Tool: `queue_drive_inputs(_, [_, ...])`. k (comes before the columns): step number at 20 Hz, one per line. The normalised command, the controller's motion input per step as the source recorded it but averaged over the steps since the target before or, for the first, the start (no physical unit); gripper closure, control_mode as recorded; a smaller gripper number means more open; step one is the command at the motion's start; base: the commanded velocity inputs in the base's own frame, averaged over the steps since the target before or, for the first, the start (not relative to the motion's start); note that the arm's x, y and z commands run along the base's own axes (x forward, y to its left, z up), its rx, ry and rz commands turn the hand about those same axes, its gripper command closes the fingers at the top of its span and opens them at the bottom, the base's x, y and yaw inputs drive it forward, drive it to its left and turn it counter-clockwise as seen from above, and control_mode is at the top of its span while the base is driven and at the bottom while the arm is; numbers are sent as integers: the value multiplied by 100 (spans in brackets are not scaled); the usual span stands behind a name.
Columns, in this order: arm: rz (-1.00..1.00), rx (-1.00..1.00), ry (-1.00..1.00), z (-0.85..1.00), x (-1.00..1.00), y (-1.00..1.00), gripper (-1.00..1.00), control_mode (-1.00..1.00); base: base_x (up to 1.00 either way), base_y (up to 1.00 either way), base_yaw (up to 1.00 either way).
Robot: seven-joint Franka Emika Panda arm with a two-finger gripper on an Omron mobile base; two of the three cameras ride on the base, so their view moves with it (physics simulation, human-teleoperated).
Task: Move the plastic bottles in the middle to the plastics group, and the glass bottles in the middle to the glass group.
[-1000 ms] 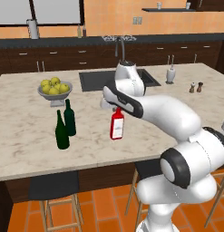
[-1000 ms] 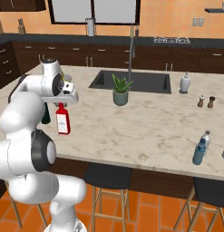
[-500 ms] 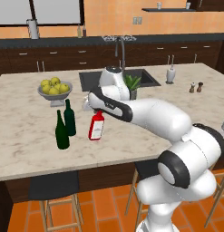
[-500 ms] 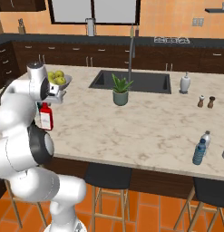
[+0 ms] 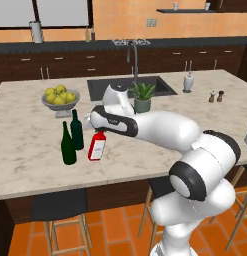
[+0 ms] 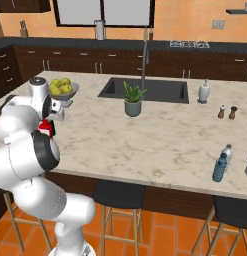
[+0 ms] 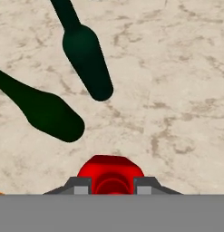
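Note:
My gripper (image 5: pixel 98 131) is shut on the narrow neck of the red glass bottle (image 5: pixel 96 147), which hangs slightly tilted just right of the two dark green wine bottles (image 5: pixel 69 145) of the glass group. I cannot tell whether its base touches the counter. In the hand view the red bottle (image 7: pixel 110 173) sits between my fingertips (image 7: pixel 80 186), and the green bottles (image 7: pixel 89 65) lie ahead of it. A blue-grey plastic bottle (image 6: pixel 220 168) and a clear one (image 6: pixel 227 153) stand near the counter's right front edge. The red bottle (image 6: pixel 46 128) peeks from behind my arm.
A bowl of yellow-green fruit (image 5: pixel 60 98) stands behind the green bottles. A potted plant (image 5: pixel 142 97), the sink (image 5: pixel 127 86), a white soap dispenser (image 5: pixel 188 82) and salt and pepper shakers (image 5: pixel 215 96) lie further back and right. Stools stand under the counter's front edge.
The arm has swung left across the counter with the red bottle in its grip, bringing it from the middle to just beside the green bottles. The gripper stayed shut.

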Motion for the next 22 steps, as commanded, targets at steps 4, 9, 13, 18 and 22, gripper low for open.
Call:
queue_drive_inputs(4, [0,0,0,-33,3,20,100,-100,0,0,0])
queue_drive_inputs(9, [0,0,0,-36,0,10,100,-100,0,0,0])
queue_drive_inputs(13, [0,0,0,-36,0,4,100,-100,0,0,0])
queue_drive_inputs(18, [0,0,0,-39,-2,20,100,-100,0,0,0])
queue_drive_inputs(22, [0,0,0,-43,-4,26,100,-100,0,0,0])
